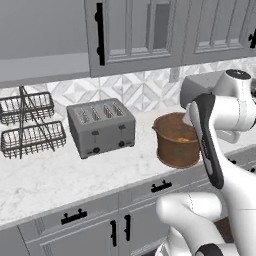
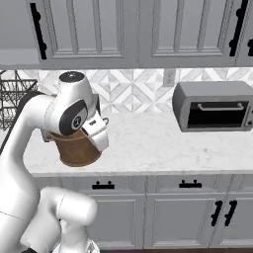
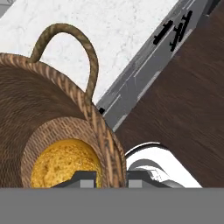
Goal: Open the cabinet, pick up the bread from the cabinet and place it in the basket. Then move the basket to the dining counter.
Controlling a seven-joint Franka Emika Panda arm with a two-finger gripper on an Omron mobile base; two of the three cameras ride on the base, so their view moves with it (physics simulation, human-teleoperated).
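The round brown woven basket (image 1: 176, 141) is held by its rim in the gripper, lifted off the white marbled surface (image 1: 60, 180), to the right of the grey four-slot toaster (image 1: 101, 127). The black two-tier wire rack (image 1: 30, 125) sits left of the toaster. The golden lump of bread (image 3: 65, 164) lies in the basket. The grey toaster oven (image 2: 213, 106) stands to the basket's right. The grey slatted wall cabinet (image 1: 132, 32) hangs above.

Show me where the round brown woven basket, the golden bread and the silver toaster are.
Round brown woven basket (image 1: 176, 150), left base view, outer wall.
Golden bread (image 3: 61, 164), hand view, top surface.
Silver toaster (image 1: 102, 134), left base view, front face.
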